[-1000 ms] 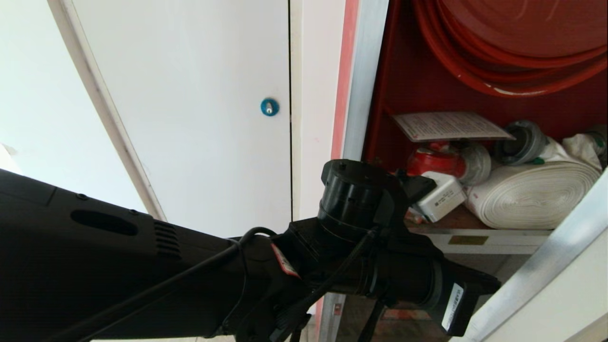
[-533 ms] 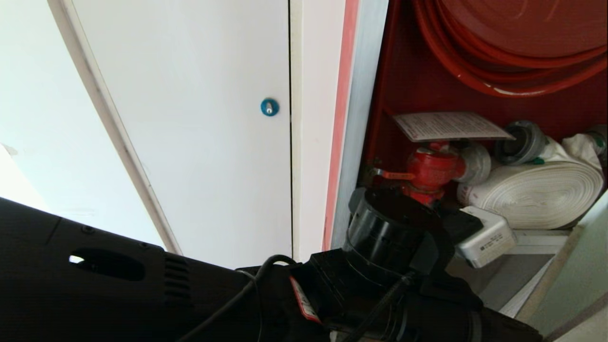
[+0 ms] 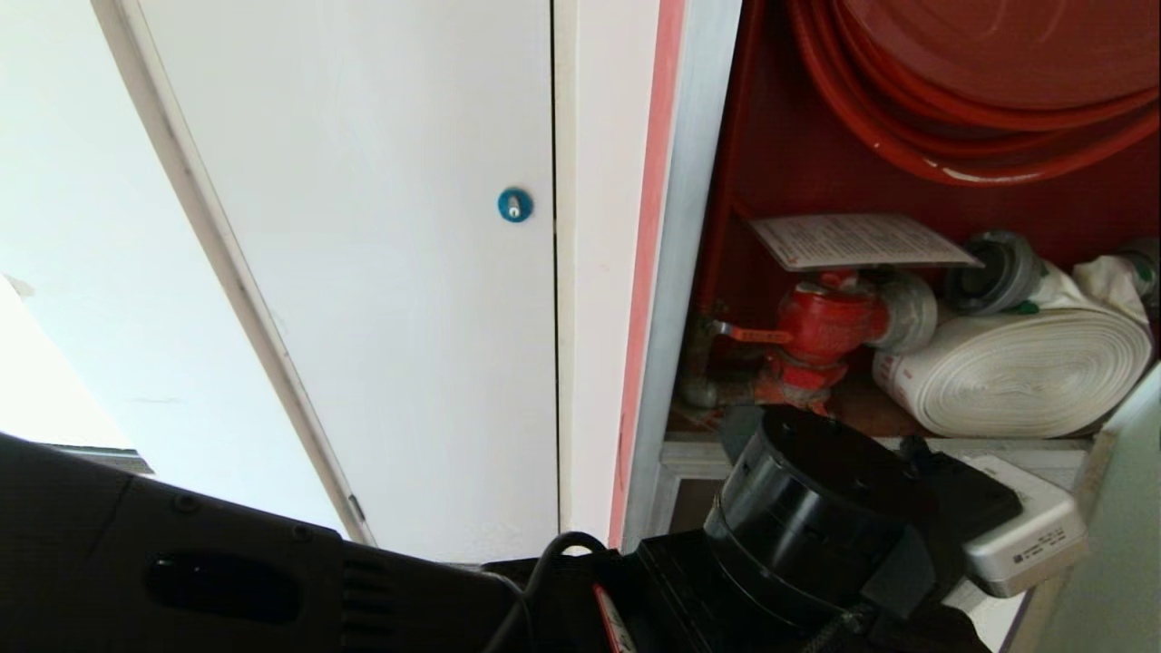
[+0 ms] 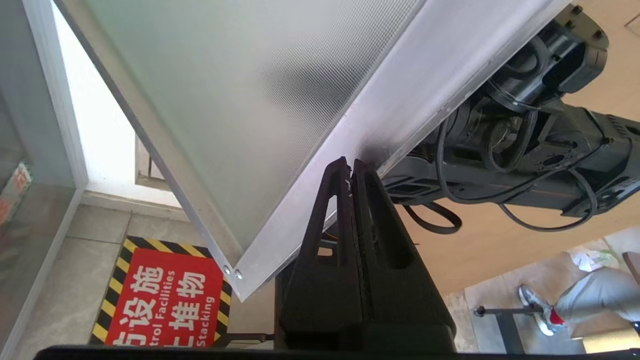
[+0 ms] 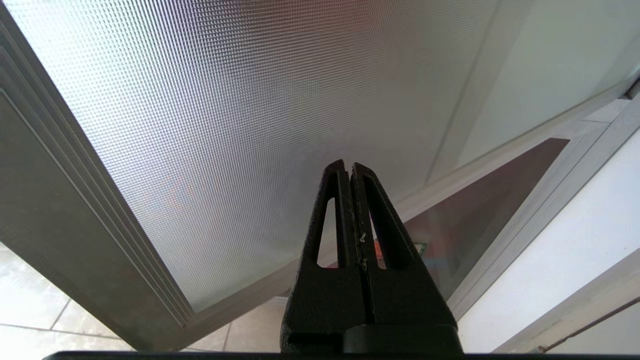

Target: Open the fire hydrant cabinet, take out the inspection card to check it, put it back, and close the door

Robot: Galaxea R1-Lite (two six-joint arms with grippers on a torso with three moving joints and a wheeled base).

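Note:
The fire hydrant cabinet (image 3: 780, 145) stands open, showing its red inside, a red hose reel (image 3: 980, 82), a red valve (image 3: 821, 326) and a rolled white hose (image 3: 1016, 367). The inspection card (image 3: 862, 240) lies flat on top of the valve. My left arm (image 3: 816, 535) crosses the bottom of the head view. My left gripper (image 4: 349, 162) is shut, empty, its tips against the aluminium edge of the frosted door (image 4: 240, 90). My right gripper (image 5: 348, 165) is shut and empty, parked close to the door's glass (image 5: 250, 100).
A white panel with a blue round lock (image 3: 514, 204) lies left of the cabinet, past an orange-red strip (image 3: 655, 181). A red floor sign with yellow-black stripes (image 4: 160, 300) is below the door's corner. My right arm (image 4: 540, 135) is beyond the door. A person's leg (image 4: 575, 305) stands nearby.
My left arm has dropped lower and to the right in the head view, uncovering the valve and the cabinet floor. The door's edge has swung further out to the right.

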